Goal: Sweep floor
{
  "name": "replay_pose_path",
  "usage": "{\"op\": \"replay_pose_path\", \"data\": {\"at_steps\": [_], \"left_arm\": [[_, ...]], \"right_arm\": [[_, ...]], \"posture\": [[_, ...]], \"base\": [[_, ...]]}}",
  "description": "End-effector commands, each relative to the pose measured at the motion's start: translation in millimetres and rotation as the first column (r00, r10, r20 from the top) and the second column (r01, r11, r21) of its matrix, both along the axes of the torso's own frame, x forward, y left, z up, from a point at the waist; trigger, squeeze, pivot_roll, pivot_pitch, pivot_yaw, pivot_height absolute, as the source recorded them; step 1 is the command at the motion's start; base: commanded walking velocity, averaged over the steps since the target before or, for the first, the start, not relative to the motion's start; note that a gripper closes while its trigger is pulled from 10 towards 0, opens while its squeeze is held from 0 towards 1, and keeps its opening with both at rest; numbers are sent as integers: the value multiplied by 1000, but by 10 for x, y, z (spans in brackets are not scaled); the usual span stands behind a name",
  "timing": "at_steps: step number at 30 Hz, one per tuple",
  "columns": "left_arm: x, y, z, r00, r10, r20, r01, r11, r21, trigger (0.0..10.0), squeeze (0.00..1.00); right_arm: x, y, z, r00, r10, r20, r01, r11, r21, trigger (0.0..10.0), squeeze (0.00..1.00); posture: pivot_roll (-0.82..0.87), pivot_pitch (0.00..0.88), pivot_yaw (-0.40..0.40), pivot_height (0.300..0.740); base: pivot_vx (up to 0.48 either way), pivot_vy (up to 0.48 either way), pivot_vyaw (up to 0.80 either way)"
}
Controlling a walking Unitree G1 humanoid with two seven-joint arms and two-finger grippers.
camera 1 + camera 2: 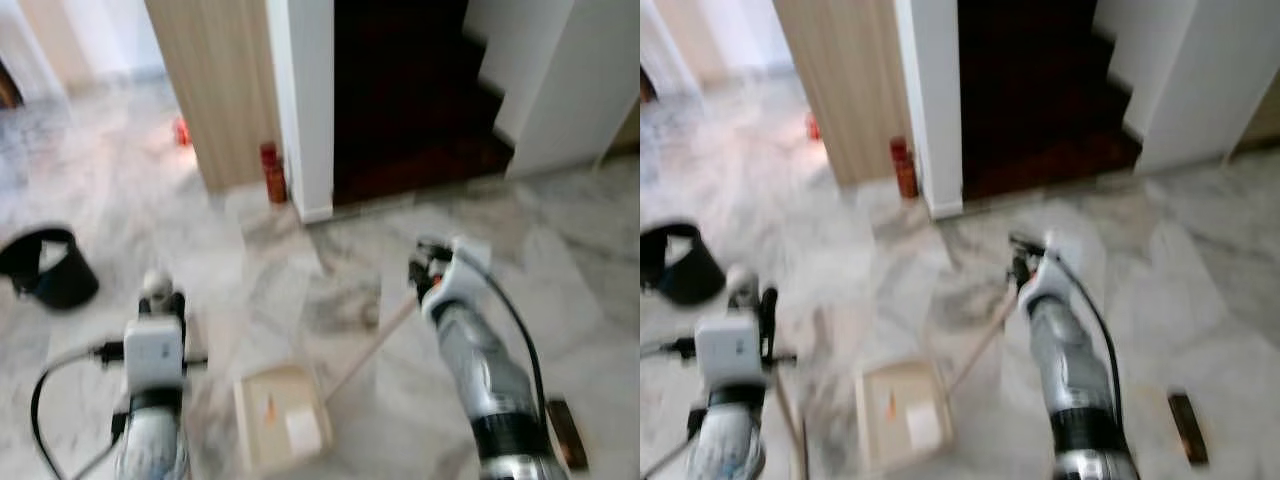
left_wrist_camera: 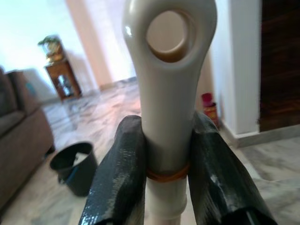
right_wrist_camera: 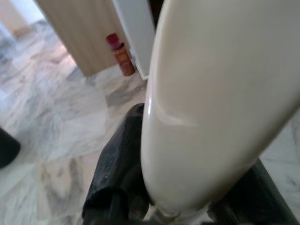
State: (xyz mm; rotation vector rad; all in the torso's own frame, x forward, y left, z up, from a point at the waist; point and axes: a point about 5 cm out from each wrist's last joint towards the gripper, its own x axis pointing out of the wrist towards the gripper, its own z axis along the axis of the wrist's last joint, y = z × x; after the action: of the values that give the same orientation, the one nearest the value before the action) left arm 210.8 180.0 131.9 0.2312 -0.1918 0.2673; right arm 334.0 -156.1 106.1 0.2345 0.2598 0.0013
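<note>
My left gripper (image 1: 155, 292) is low on the left, shut on the cream top of a long handle (image 2: 166, 70) with a hanging hole in it. Its thin stick (image 1: 790, 420) slants down toward the floor. My right gripper (image 1: 430, 265) is shut on a second cream handle (image 3: 215, 93). From it a pale stick (image 1: 370, 345) runs down to a beige dustpan (image 1: 282, 415) lying on the marble floor between my arms. A white scrap and a small orange bit lie in the pan. The views are blurred.
A black bucket (image 1: 50, 265) stands on the floor at the left. A red bottle (image 1: 272, 172) sits at the foot of a wooden panel (image 1: 215, 90) and white door post (image 1: 305, 110), beside a dark doorway. A dark flat object (image 1: 565, 432) lies at the lower right.
</note>
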Motion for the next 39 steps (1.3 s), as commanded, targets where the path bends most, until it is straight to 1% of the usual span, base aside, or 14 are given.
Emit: {"op": "replay_pose_path", "data": {"at_steps": [1,39], "left_arm": [[-4,48,73,999,12,34,-13,999,31,10000,0],[-10,47,86,999,16,32,-17,999,34,10000,0]], "right_arm": [[52,108,135,998,29,58,-31,999,38,10000,0],[42,134,136,997,45,61,-47,998,42,10000,0]], "posture": [[-190,12,66,740],[-185,24,63,740]], "base": [[0,375,0],[0,376,0]]}}
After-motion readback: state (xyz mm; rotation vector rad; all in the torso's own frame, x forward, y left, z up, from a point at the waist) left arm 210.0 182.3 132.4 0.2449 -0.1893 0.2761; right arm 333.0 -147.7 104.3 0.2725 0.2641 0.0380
